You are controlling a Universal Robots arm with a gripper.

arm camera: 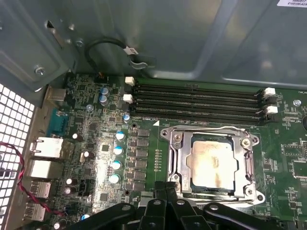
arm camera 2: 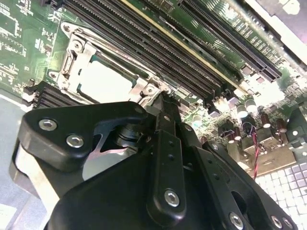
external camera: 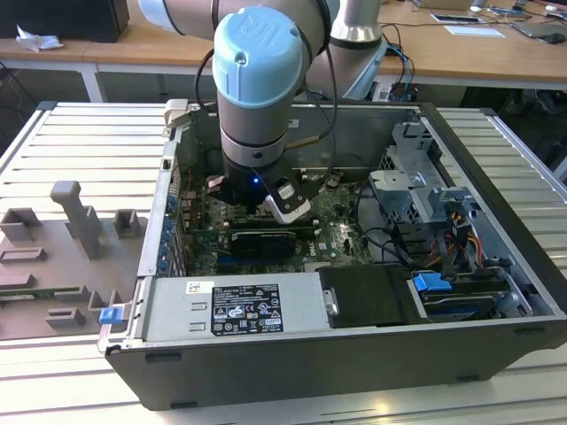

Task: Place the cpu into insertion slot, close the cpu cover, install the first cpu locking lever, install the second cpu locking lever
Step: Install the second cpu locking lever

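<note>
Arm: the Universal Robots arm reached down into the open computer case (external camera: 496, 292), which lay on the slatted worktop (external camera: 80, 142).
End effector: in the first wrist view the end effector (arm camera: 165, 191) had its fingers pressed together, nothing pinched between them; in the second wrist view its tip (arm camera 2: 160, 96) sat right at the edge of the socket frame, apparently touching the metal near a corner screw.
Cpu: the cpu (arm camera: 213, 163) lay flat in the insertion slot (arm camera: 172, 167), just ahead of the fingertips, its pale top showing through the cut-out.
Cpu cover: the cpu cover (arm camera: 249, 153) lay down over the chip, framing it.
Memory slots: the long black memory slots (arm camera: 196, 103) ran beyond the socket, farther from the end effector.
Step in hand: seating and cover closing looked done; I judged the work to be at a locking lever, pushed with closed fingers.
Lever state: whether either lever was already latched could not be told.
Next move calls for: a steady press along the frame edge without slipping onto the board components.
</note>
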